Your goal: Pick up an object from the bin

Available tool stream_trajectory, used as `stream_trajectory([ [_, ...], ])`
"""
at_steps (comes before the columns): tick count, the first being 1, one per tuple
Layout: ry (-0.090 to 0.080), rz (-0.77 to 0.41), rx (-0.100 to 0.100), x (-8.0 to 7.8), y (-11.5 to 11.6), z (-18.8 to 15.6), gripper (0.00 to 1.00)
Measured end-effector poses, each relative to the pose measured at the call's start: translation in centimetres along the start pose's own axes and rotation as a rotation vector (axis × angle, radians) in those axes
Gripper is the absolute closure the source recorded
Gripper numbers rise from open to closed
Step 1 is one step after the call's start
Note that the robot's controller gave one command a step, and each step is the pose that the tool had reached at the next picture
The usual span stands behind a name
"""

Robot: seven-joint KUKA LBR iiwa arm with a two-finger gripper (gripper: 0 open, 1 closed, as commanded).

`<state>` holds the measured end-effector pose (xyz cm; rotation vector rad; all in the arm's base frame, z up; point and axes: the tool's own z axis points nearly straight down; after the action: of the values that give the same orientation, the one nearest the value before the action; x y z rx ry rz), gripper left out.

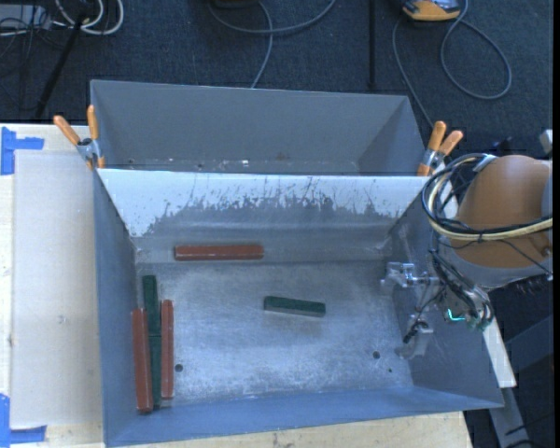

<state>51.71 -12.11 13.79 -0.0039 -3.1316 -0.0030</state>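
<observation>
**Operator:** Which piece is lying nearest the gripper?

**Manual:** You are looking at a dark green bar (294, 307), lying flat near the middle of the bin (252, 138) floor. The gripper (413, 329) is hanging at the bar's 3 o'clock, apart from it, close by the right wall.

**Operator:** Is it gripping anything?

**Manual:** You cannot tell whether it is open or closed. A red-brown bar (217, 252) is lying at 11 o'clock. Four bars (151, 343) are lying close together at 9 o'clock, along the left wall.
</observation>
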Motion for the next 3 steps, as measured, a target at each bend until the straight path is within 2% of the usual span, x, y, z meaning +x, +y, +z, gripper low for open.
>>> stream_trajectory([
  [1, -0.008, -0.063, -0.003, -4.58, 9.40, 7.13, 0.00],
  [2, -0.010, -0.059, 0.002, -4.62, 8.87, 6.80, 1.00],
  [3, -0.010, -0.060, 0.002, -4.60, 8.87, 6.82, 0.00],
])
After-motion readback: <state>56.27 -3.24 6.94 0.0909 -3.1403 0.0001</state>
